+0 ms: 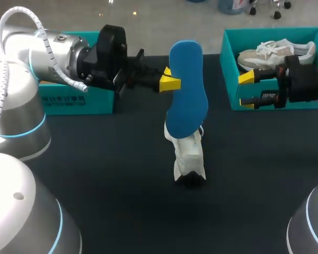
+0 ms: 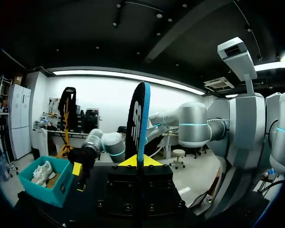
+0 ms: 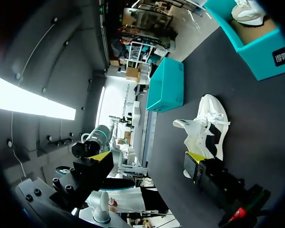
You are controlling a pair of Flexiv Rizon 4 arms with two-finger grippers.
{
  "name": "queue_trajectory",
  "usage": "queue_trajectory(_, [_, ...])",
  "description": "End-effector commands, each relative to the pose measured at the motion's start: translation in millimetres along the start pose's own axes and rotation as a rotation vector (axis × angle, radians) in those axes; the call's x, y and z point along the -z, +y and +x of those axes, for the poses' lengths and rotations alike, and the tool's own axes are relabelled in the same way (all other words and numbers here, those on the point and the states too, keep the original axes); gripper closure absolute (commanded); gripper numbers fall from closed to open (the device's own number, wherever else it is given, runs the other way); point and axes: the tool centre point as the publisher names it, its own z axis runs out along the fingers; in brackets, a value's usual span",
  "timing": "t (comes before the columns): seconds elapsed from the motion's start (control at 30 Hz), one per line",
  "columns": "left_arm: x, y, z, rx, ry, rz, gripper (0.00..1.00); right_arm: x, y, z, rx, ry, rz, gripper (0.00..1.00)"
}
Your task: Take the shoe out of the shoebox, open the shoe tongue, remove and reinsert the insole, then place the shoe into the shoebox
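My left gripper (image 1: 169, 80) is shut on the edge of a blue insole (image 1: 186, 90), which hangs upright above the table. In the left wrist view the insole (image 2: 138, 118) stands edge-on between the yellow tips of that gripper (image 2: 138, 161). A white shoe (image 1: 188, 156) stands on the black table (image 1: 111, 174) just below the insole's lower end; I cannot tell whether they touch. My right gripper (image 1: 247, 91) is open and empty at the front wall of the teal shoebox (image 1: 278, 103). In the right wrist view the shoe (image 3: 206, 126) lies ahead of its open fingers (image 3: 194, 157).
A second pale shoe (image 1: 275, 53) lies inside the shoebox at the back right. A second teal box sits at the back left, under my left arm, and shows in the right wrist view as the box (image 3: 167, 85) beyond the shoe.
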Motion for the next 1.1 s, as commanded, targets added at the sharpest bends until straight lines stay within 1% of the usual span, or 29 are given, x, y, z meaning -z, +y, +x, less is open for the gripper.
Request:
queue_trajectory(0.03, [5, 8, -12.7, -0.245, -0.021, -0.012, 1.00, -1, -0.3, -0.1, 0.000, -0.002, -0.001, 0.00])
queue_trajectory(0.07, [4, 11, -15.1, -0.303, -0.017, -0.026, 1.00, -1, -0.3, -0.1, 0.000, -0.002, -0.001, 0.00])
queue_trajectory(0.13, [4, 17, -20.7, -0.451, -0.034, -0.088, 1.00, -1, -0.3, -0.1, 0.000, -0.002, -0.001, 0.00])
queue_trajectory(0.17, [4, 19, -22.0, -0.529, -0.013, -0.126, 1.00, -1, -0.3, -0.1, 0.000, -0.002, -0.001, 0.00])
queue_trajectory(0.27, [1, 27, -26.5, -0.665, 0.001, -0.161, 1.00, -1, -0.3, -0.1, 0.000, -0.002, -0.001, 0.00])
queue_trajectory(0.3, [0, 30, -29.2, -0.715, 0.009, -0.185, 1.00, -1, -0.3, -0.1, 0.000, -0.002, -0.001, 0.00])
queue_trajectory(0.43, [-1, 46, -40.4, -0.966, 0.039, -0.327, 1.00, -1, -0.3, -0.1, 0.000, -0.002, -0.001, 0.00])
queue_trajectory(0.47, [-1, 49, -43.2, -0.998, 0.030, -0.345, 1.00, -1, -0.3, -0.1, 0.000, -0.002, -0.001, 0.00])
queue_trajectory(1.07, [-1, 49, -43.2, -0.998, 0.030, -0.345, 1.00, -1, -0.3, -0.1, 0.000, -0.002, -0.001, 0.00])
queue_trajectory(1.1, [2, 53, -45.9, -1.030, 0.009, -0.344, 1.00, -1, -0.3, -0.1, 0.000, -0.002, -0.001, 0.00])
